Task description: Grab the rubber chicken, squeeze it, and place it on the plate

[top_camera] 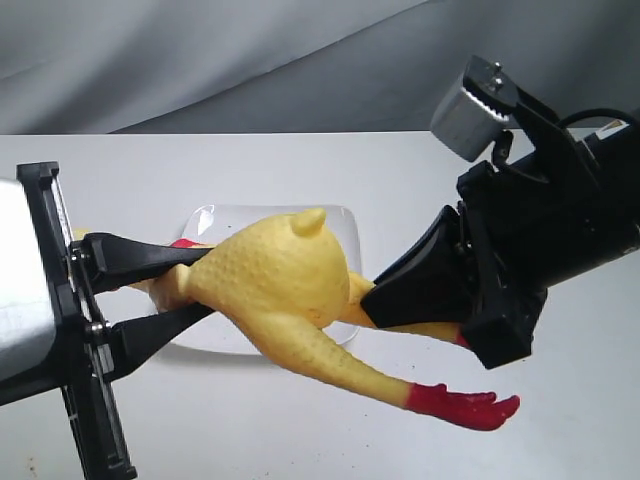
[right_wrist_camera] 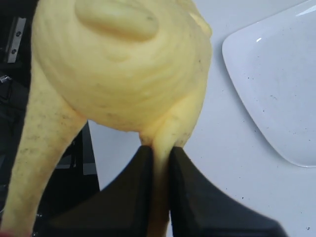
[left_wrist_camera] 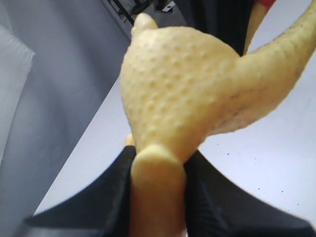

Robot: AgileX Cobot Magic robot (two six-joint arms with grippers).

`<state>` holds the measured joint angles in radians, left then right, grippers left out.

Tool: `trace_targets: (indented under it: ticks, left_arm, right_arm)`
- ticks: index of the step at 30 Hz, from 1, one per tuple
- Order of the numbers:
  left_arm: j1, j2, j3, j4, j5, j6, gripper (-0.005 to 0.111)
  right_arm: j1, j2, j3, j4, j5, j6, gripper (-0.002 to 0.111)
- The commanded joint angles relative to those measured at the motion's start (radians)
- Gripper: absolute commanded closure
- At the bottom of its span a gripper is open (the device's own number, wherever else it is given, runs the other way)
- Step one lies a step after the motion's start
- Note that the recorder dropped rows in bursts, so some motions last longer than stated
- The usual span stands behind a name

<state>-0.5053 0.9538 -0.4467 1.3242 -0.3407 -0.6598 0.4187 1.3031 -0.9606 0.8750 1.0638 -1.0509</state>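
The yellow rubber chicken (top_camera: pixel 285 275) hangs in the air between both grippers, above the white plate (top_camera: pixel 200 222). My left gripper (top_camera: pixel 205 283) is shut on its neck end, and a bit of red band shows beside the upper finger. My right gripper (top_camera: pixel 368 300) is shut on one thin leg. The other leg dangles free and ends in a red foot (top_camera: pixel 465 405). In the left wrist view the black fingers (left_wrist_camera: pixel 111 197) pinch the narrow neck below the bumpy body (left_wrist_camera: pixel 177 89). In the right wrist view the gripper (right_wrist_camera: pixel 160 158) squeezes a narrow strip of the chicken (right_wrist_camera: pixel 123 64), with the plate (right_wrist_camera: pixel 276 84) off to one side.
The white table (top_camera: pixel 300 430) spreads under everything. A grey cloth backdrop (top_camera: pixel 250 60) rises behind it. The right arm's black body and grey camera housing (top_camera: pixel 475 105) loom over the table's right side.
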Motion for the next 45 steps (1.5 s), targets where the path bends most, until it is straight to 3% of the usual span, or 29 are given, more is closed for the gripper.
trace_targets:
  ticks: [1, 2, 5, 6, 8, 9, 14, 19, 23, 25, 29, 37, 39, 40, 42, 45]
  left_arm:
    - [-0.007, 0.002, 0.000, 0.009, 0.006, -0.017, 0.092]
    - [-0.007, 0.002, 0.000, 0.035, 0.006, -0.017, 0.085]
    - [-0.007, 0.002, 0.000, 0.062, 0.006, -0.019, 0.045]
    - [-0.007, 0.002, 0.000, 0.029, 0.006, -0.019, 0.027]
    - [-0.007, 0.002, 0.000, -0.066, 0.014, -0.019, 0.011]
    - [-0.007, 0.000, -0.002, -0.122, 0.024, -0.019, 0.008]
    - [-0.007, -0.052, -0.049, -0.235, 0.066, -0.019, 0.012]
    - [-0.007, -0.170, -0.118, -0.283, 0.168, -0.019, 0.026]
    - [-0.007, -0.242, -0.122, -0.265, 0.242, -0.017, 0.042]
    - [-0.007, -0.267, -0.122, -0.237, 0.263, -0.017, 0.048]
    - [-0.007, -0.265, -0.122, -0.237, 0.270, -0.017, 0.049]
    - [-0.007, -0.265, -0.122, -0.237, 0.317, -0.017, 0.049]
    - [-0.007, -0.265, -0.122, -0.237, 0.317, -0.017, 0.049]
    - [-0.007, -0.265, -0.122, -0.237, 0.320, -0.019, 0.049]
    - [-0.007, -0.265, -0.122, -0.237, 0.324, -0.019, 0.049]
    - [-0.007, -0.270, -0.122, -0.237, 0.324, -0.044, 0.058]
  right_arm:
    - [0.001, -0.008, -0.002, 0.022, -0.004, -0.014, 0.108]
    - [0.001, -0.008, -0.002, 0.022, -0.007, -0.014, 0.108]
    - [0.001, -0.008, -0.002, 0.022, -0.034, -0.014, 0.108]
    - [0.001, -0.008, -0.002, 0.022, -0.041, -0.014, 0.108]
    - [0.001, -0.008, -0.002, 0.025, -0.066, -0.014, 0.108]
    - [0.001, -0.008, -0.002, 0.025, -0.085, -0.014, 0.108]
    - [0.001, -0.002, -0.002, 0.025, -0.261, -0.014, 0.108]
    - [0.001, 0.080, -0.002, 0.025, -0.475, -0.021, 0.108]
    - [0.001, 0.194, -0.002, 0.060, -0.557, -0.139, 0.108]
    - [0.001, 0.276, -0.002, 0.182, -0.589, -0.299, 0.108]
    - [0.001, 0.424, -0.002, 0.543, -0.586, -0.640, 0.108]
    - [0.001, 0.595, -0.002, 0.606, -0.638, -0.739, 0.108]
    - [0.001, 0.595, -0.002, 0.604, -0.638, -0.725, 0.097]
    - [0.001, 0.595, -0.002, 0.593, -0.638, -0.700, 0.080]
    - [0.001, 0.595, -0.002, 0.545, -0.638, -0.628, 0.058]
    - [0.001, 0.575, -0.002, 0.417, -0.664, -0.497, 0.053]
